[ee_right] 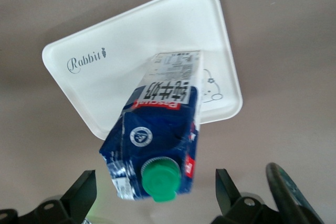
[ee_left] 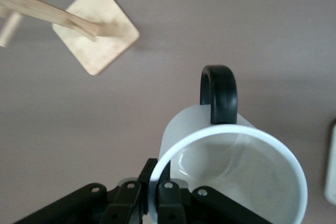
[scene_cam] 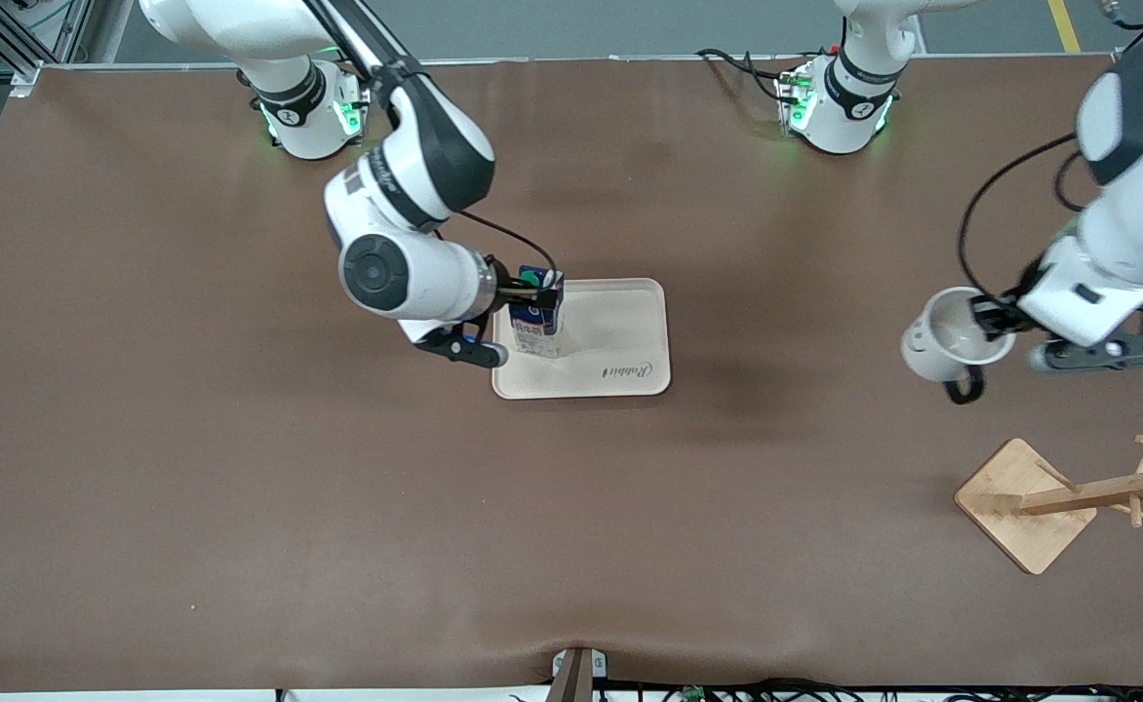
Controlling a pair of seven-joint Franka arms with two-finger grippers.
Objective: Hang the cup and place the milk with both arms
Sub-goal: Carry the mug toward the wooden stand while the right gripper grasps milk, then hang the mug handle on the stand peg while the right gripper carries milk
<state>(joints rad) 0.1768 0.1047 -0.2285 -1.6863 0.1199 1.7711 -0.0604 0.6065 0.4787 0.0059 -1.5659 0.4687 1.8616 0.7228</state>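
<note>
The milk (scene_cam: 537,327) stands upright on the cream tray (scene_cam: 620,336), at the tray's end toward the right arm. In the right wrist view the carton (ee_right: 157,129) shows its green cap, and the tray (ee_right: 105,77) lies under it. My right gripper (scene_cam: 525,291) is open just above the carton's top, its fingers (ee_right: 84,192) wide apart and clear of the carton's sides. My left gripper (scene_cam: 993,317) is shut on the rim of the white cup (scene_cam: 942,341), held tilted in the air over the table near the left arm's end. The cup (ee_left: 236,166) has its black handle (ee_left: 218,93) pointing away from the left gripper (ee_left: 155,192).
A wooden cup rack (scene_cam: 1069,497) on a square base, with pegs on its post, stands nearer to the front camera than the spot under the cup. The left wrist view shows the rack's base (ee_left: 97,27). Brown table surface surrounds the tray.
</note>
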